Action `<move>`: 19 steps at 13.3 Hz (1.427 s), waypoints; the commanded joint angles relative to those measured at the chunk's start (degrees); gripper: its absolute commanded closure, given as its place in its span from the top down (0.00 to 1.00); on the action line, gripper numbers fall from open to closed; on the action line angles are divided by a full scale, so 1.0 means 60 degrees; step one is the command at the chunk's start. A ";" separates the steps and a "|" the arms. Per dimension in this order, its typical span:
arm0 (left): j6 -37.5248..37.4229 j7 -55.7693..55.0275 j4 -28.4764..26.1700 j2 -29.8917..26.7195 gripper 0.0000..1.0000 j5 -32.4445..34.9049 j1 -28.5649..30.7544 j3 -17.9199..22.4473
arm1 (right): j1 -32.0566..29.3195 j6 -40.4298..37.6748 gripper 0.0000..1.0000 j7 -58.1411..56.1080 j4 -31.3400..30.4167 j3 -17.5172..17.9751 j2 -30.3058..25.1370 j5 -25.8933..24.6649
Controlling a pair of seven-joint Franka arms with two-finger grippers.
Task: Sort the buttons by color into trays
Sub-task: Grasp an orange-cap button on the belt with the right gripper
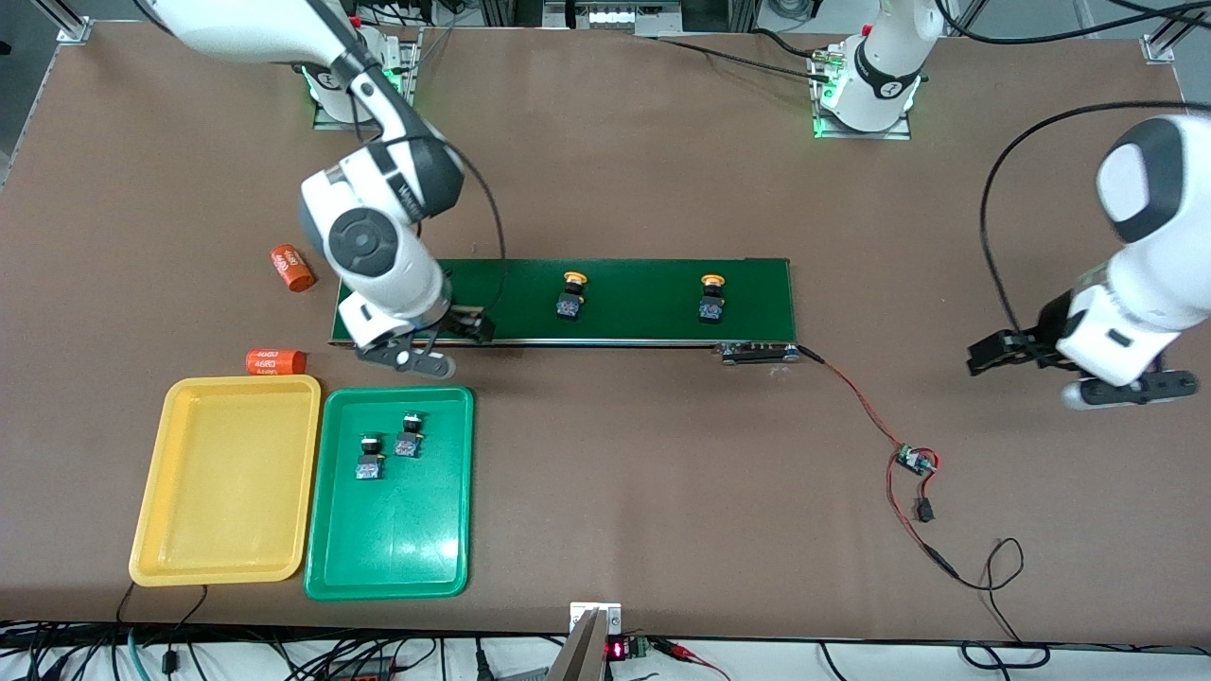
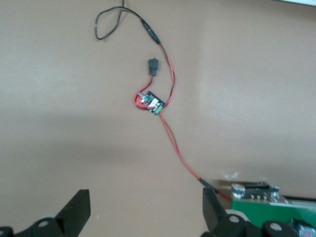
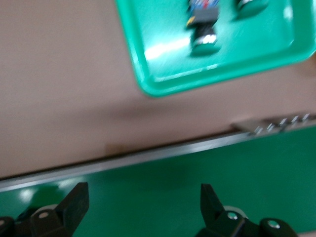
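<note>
— How are the buttons placed?
— Two buttons point(image 1: 386, 456) are set in one tray point(image 1: 390, 567); two more point(image 1: 640, 295) are stood apart on the conveyor belt point(image 1: 643, 326).
— And the second tray?
— The second tray point(image 1: 225, 558) is laid beside the first, toward the right arm's end.

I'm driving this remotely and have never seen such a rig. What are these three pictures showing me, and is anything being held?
The wide picture looks down from across the table at two robot arms. The other two come from cameras on their wrists. The right pincer hangs open over the end of the conveyor belt nearest the trays, holding nothing. The left pincer is open and empty over bare table, toward its own end. Two yellow-capped buttons stand on the belt. Two green buttons lie in the green tray; the yellow tray beside it holds none. Two orange cylinders lie nearby.
</note>
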 commanded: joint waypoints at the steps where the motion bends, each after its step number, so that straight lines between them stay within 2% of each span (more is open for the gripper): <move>1: -0.1439 0.0049 0.1573 0.0286 1.00 0.0075 -0.0166 0.0241 | 0.0228 0.0582 1.00 0.0467 -0.0556 0.0301 -0.0198 0.0068; 3: -0.1499 0.0340 0.1619 0.0039 1.00 0.0016 -0.0150 0.0489 | 0.0463 0.1036 1.00 0.0831 -0.0762 0.0302 -0.0111 0.0083; 6: -0.2449 0.0810 0.1546 -0.0431 1.00 0.0045 -0.0135 0.0476 | 0.0743 0.1375 1.00 0.1376 -0.0792 0.0302 0.0167 0.0039; 9: -0.2175 0.0826 0.1357 -0.0679 1.00 0.0118 -0.0150 0.0374 | 0.0772 0.1376 1.00 0.1376 -0.0807 0.0302 0.0183 0.0039; 12: -0.0742 0.0826 -0.0586 -0.1819 1.00 0.0074 -0.0121 0.0358 | 0.1006 0.1755 1.00 0.1361 -0.0792 0.0287 0.0401 -0.0049; 13: -0.0781 0.0826 -0.0752 -0.1924 1.00 0.0089 -0.0121 0.0373 | 0.1079 0.1771 1.00 0.1347 -0.0792 0.0287 0.0475 -0.0122; 17: -0.1294 0.0839 -0.0462 -0.1809 1.00 0.0147 -0.0135 0.0387 | 0.1138 0.1771 1.00 0.1273 -0.0850 0.0272 0.0666 -0.0415; 18: -0.1498 0.0811 -0.0229 -0.1678 1.00 0.0147 -0.0135 0.0388 | 0.1153 0.1771 0.96 0.1259 -0.0865 0.0272 0.0724 -0.0488; 19: -0.1688 0.0811 -0.0009 -0.1502 1.00 0.0133 -0.0135 0.0417 | 0.1153 0.1771 0.84 0.1259 -0.0880 0.0272 0.0768 -0.0721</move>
